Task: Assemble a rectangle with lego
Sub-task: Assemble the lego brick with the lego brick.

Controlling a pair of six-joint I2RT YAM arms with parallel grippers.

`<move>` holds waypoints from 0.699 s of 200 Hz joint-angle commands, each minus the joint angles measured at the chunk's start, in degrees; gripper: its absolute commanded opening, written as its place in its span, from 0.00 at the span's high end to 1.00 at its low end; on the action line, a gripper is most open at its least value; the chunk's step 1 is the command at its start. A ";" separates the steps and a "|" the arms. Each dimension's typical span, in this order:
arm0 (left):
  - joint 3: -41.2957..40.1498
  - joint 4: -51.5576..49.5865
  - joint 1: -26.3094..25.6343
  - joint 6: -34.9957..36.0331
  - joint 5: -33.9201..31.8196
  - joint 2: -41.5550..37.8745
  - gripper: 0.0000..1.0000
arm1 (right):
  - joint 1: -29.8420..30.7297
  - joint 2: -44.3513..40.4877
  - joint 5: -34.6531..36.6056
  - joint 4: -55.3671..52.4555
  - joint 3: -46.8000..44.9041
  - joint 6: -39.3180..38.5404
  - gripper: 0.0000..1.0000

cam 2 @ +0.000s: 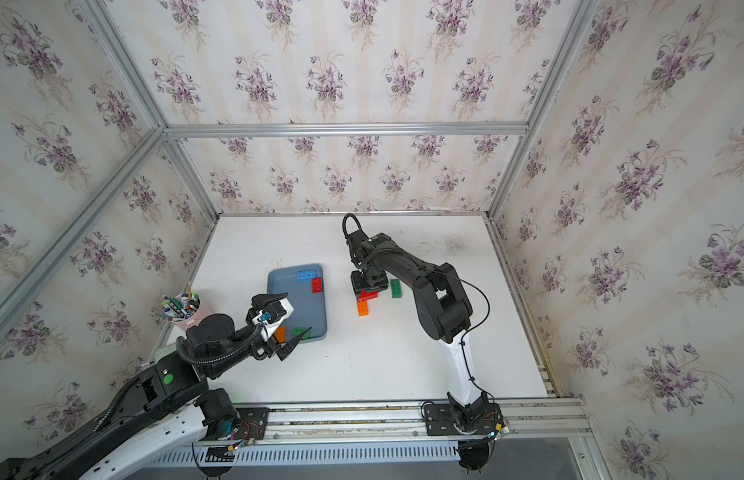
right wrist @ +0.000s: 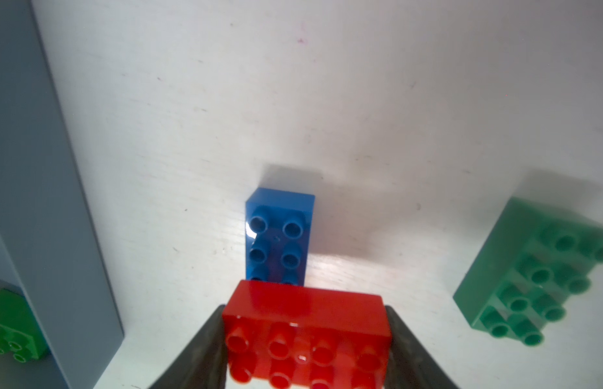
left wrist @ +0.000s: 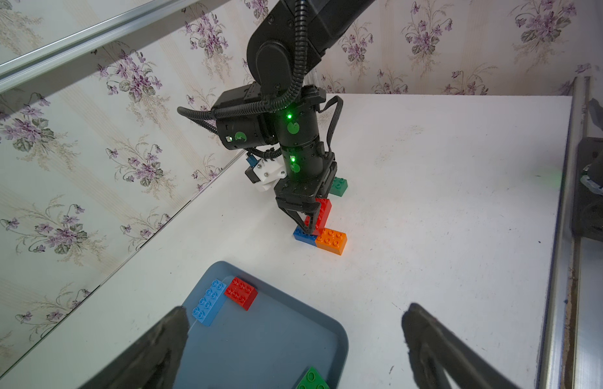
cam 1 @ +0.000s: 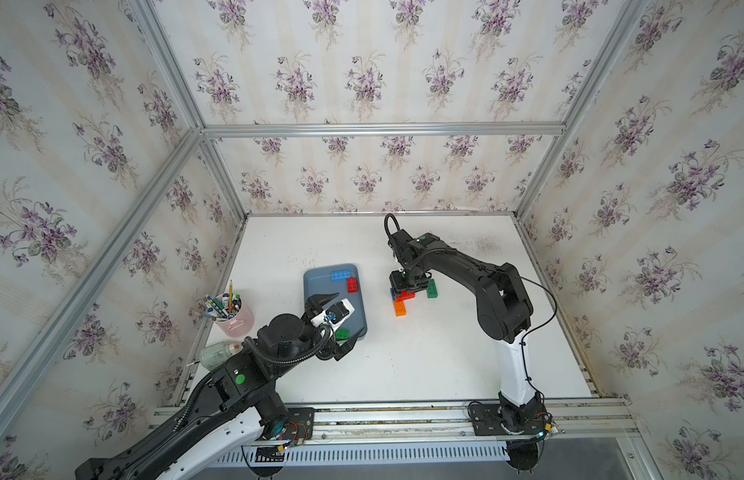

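right wrist view: right pincer (right wrist: 305, 347) clamps red brick (right wrist: 306, 303) | left pincer (left wrist: 296, 308): spread wide

Inside the blue-grey tray (cam 1: 314, 280), at its far end, a light blue oblong brick (cam 1: 341, 274) lies flat, studs up, with a red brick (cam 1: 352, 285) just beside it. At the tray's near end lie a green brick (cam 1: 342, 333) and a partly hidden orange brick (cam 2: 280, 333).

On the table right of the tray, a blue brick (right wrist: 278, 235) and a second orange brick (left wrist: 332, 239) sit end to end. A red oblong brick (right wrist: 306, 336), clamped in the right gripper (right wrist: 305, 306), covers the blue one's end. A dark green oblong brick (right wrist: 532, 272) lies apart, farther from the tray.
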 commanded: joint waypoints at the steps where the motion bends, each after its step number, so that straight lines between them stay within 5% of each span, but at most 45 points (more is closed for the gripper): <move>1: -0.04 1.86 0.07 0.21 0.14 0.01 0.00 | -0.14 0.60 -0.21 -0.65 0.18 -0.37 0.42; 140: -0.30 2.05 0.05 0.32 0.21 -0.43 0.00 | -0.11 2.19 0.57 -0.06 0.17 0.07 0.42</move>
